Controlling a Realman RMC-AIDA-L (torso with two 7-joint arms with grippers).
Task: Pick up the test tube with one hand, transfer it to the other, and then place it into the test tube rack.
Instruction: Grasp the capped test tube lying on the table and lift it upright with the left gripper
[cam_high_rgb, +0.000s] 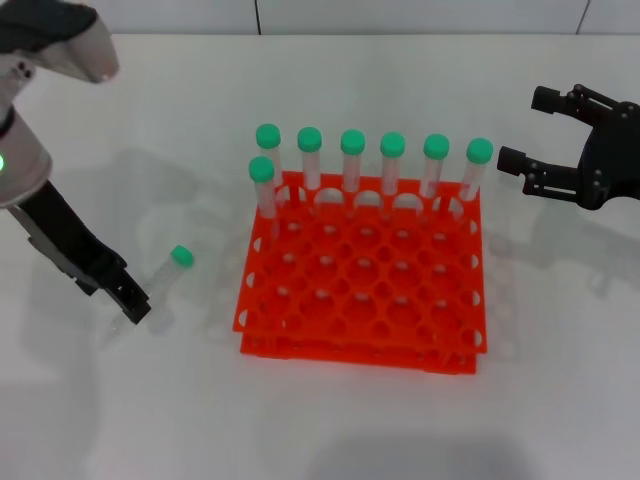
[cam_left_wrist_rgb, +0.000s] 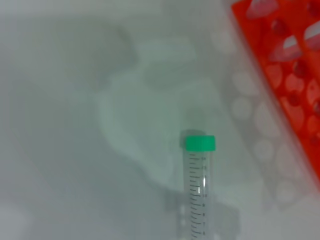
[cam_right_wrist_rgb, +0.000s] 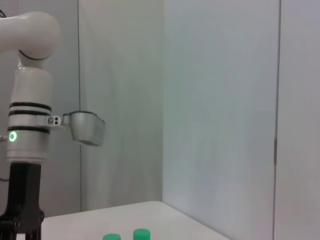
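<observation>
The test tube (cam_high_rgb: 163, 277), clear with a green cap, lies on the white table left of the test tube rack (cam_high_rgb: 352, 342), its cap toward the rack. My left gripper (cam_high_rgb: 130, 300) is down at the tube's bottom end, touching or just over it. In the left wrist view the test tube (cam_left_wrist_rgb: 199, 190) runs out of the frame's edge, with a corner of the rack (cam_left_wrist_rgb: 295, 100) beside it. My right gripper (cam_high_rgb: 522, 128) hovers open and holding nothing, above the table to the right of the rack's back corner.
Several green-capped tubes (cam_high_rgb: 352, 160) stand upright in the rack's back row, and one more (cam_high_rgb: 263, 185) stands in the row in front at the left. The right wrist view shows my left arm (cam_right_wrist_rgb: 30, 110) and two green caps (cam_right_wrist_rgb: 141, 233).
</observation>
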